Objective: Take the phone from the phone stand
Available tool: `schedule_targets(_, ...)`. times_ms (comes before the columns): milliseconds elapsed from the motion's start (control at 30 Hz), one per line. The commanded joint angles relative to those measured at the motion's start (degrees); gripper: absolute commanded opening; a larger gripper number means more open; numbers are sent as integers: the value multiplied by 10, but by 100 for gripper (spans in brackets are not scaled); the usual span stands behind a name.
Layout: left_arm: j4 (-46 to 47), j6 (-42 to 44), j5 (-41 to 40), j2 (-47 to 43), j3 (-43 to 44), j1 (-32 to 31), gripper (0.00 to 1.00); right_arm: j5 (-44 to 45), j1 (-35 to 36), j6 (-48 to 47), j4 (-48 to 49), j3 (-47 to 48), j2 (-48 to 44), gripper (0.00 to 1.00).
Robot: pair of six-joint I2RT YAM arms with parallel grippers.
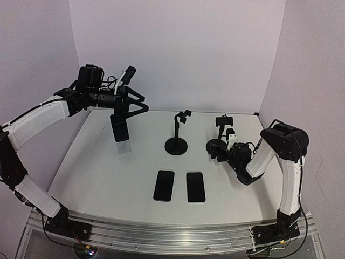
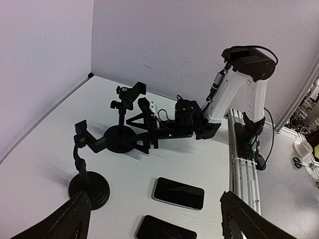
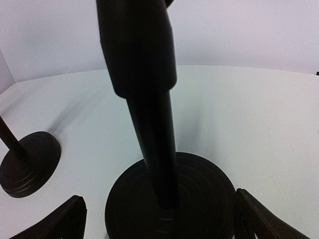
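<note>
Two black phone stands show, and neither clamp holds a phone. The middle stand [image 1: 176, 144] has an empty clamp [image 1: 185, 115]. My right gripper [image 3: 167, 226] is open, its fingers on either side of the right stand's [image 1: 222, 129] round base [image 3: 169, 199], with the post [image 3: 149, 124] rising between them. My left gripper [image 1: 130, 110] hangs high at the back left, open, with nothing between its fingers [image 2: 75, 219]. A dark phone [image 1: 122, 135] shows just below it; I cannot tell whether it rests on the table. Two more phones [image 1: 164, 185] [image 1: 195, 186] lie flat at the front.
White walls close the table's back and both sides. The metal rail [image 1: 172, 232] with both arm bases runs along the near edge. In the left wrist view the two flat phones [image 2: 178, 193] [image 2: 166, 230] lie to the right of the nearer stand [image 2: 89, 186].
</note>
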Motion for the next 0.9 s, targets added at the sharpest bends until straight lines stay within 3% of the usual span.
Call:
schedule_targets(0, -48, 18, -10, 2, 30, 61, 90, -6, -2, 14, 264, -30, -51, 98)
schedule_targets(133, -93, 69, -12, 15, 41, 121, 93, -2, -3, 16, 261, -72, -80, 98)
schedule_targets(367, -95, 129, -24, 42, 33, 203, 92, -9, -3, 49, 248, -145, -153, 98)
schedule_targets(567, -111, 184, -15, 88, 53, 234, 89, -20, -3, 62, 176, -186, -243, 98)
schedule_targets(767, -169, 266, -23, 168, 99, 251, 83, -35, -2, 71, -122, -167, -409, 98)
schedule_targets(867, -186, 288, -38, 203, 122, 251, 78, -46, -1, 61, -219, -163, -461, 98)
